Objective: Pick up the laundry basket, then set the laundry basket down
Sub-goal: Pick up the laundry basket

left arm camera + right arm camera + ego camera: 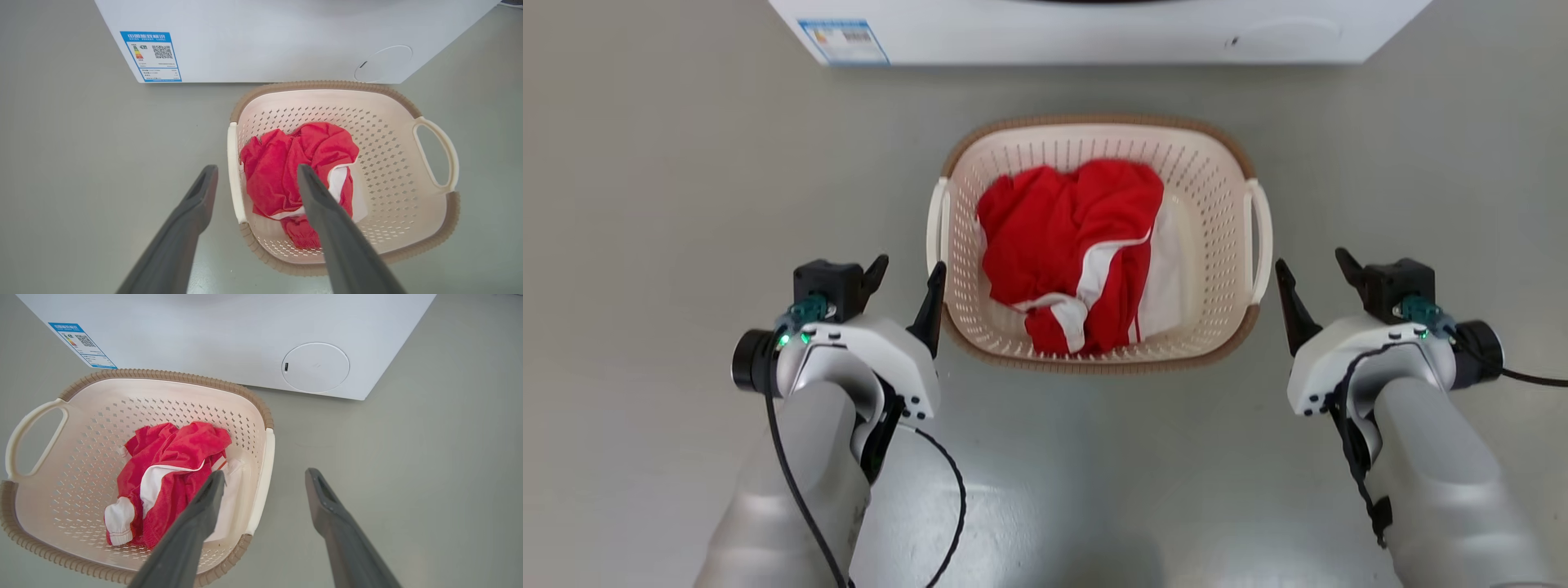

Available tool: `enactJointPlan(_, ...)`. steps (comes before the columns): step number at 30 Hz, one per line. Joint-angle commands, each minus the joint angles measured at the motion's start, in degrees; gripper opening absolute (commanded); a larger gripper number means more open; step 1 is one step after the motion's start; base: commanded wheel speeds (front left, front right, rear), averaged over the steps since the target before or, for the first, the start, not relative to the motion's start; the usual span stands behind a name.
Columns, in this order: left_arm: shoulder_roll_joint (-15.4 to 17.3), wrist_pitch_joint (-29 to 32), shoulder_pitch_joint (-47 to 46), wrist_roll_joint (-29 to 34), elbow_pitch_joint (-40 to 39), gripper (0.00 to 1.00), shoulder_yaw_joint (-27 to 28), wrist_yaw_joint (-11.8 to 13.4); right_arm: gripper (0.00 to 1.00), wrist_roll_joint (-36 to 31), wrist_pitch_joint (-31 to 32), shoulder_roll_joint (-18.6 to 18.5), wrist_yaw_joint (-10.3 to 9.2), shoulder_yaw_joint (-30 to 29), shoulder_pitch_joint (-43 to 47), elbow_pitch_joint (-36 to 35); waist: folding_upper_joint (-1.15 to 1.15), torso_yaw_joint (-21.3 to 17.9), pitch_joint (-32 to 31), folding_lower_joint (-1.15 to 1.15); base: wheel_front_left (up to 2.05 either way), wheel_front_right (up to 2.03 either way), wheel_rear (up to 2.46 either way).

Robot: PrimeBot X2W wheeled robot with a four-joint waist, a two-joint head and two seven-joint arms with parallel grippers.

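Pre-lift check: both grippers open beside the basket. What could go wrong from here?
1. The left gripper and right gripper flank the laundry basket open, neither gripping it; uneven closing could tilt it.
2. The red garment lies toward the left wall, so an inner finger may snag it.
3. The washing machine stands close behind; a forward swing might bump it.

The basket (1213,204) is viewed from overhead by the head camera, and nearer, obliquely, past the left pincer (256,167) and right pincer (265,472), by the wrist cameras.

Grey floor (645,204) under laundry basket (1213,208) and white washing machine (1094,33)
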Motion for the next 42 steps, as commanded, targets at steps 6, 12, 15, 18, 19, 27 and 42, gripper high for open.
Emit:
enactJointPlan(6, 1.09, -0.36, -4.56, -0.99, 2.21, 1.00, -0.08, -0.33, 1.00, -1.86, -1.91, 0.34, 0.35, -0.17, -3.12, 2.01, 0.00, -0.28, 3.97, 0.00, 0.00, 0.00, 0.00)
enactJointPlan(12, 1.09, -0.36, -7.24, -1.40, 3.56, 1.00, -0.99, -0.14, 1.00, -3.43, -2.41, 0.34, 0.35, -1.60, -5.38, 3.78, 0.00, -0.52, 5.94, 0.00, 0.00, 0.00, 0.00)
enactJointPlan(15, 1.09, -0.36, -8.40, -1.04, 4.07, 1.00, -1.35, 0.17, 1.00, -4.07, -2.56, 0.34, 0.35, -1.83, -6.51, 4.27, 0.00, -0.66, 7.07, 0.00, 0.00, 0.00, 0.00)
enactJointPlan(18, 1.09, -0.36, -9.51, -0.83, 4.25, 1.00, -1.52, 0.31, 1.00, -4.57, -2.66, 0.34, 0.35, -2.07, -7.65, 4.42, 0.00, -0.65, 8.34, 0.00, 0.00, 0.00, 0.00)
enactJointPlan(19, 1.09, -0.36, -9.84, -0.79, 4.28, 1.00, -1.59, 0.32, 1.00, -4.73, -2.68, 0.34, 0.35, -2.17, -7.98, 4.45, 0.00, -0.61, 8.75, 0.00, 0.00, 0.00, 0.00)
enactJointPlan(27, 1.09, -0.36, -11.19, -1.13, 4.86, 1.00, -2.22, 0.28, 1.00, -4.99, -2.75, 0.34, 0.35, -2.20, -9.69, 4.53, 0.00, -0.63, 10.73, 0.00, 0.00, 0.00, 0.00)
enactJointPlan(42, 1.68, -0.36, -13.25, -0.89, 5.76, 1.00, -1.30, 0.68, 1.00, -3.01, -2.77, 0.35, 0.35, -0.73, -9.42, 3.40, 0.00, -0.73, 13.41, 0.00, 0.00, 0.00, 0.00)
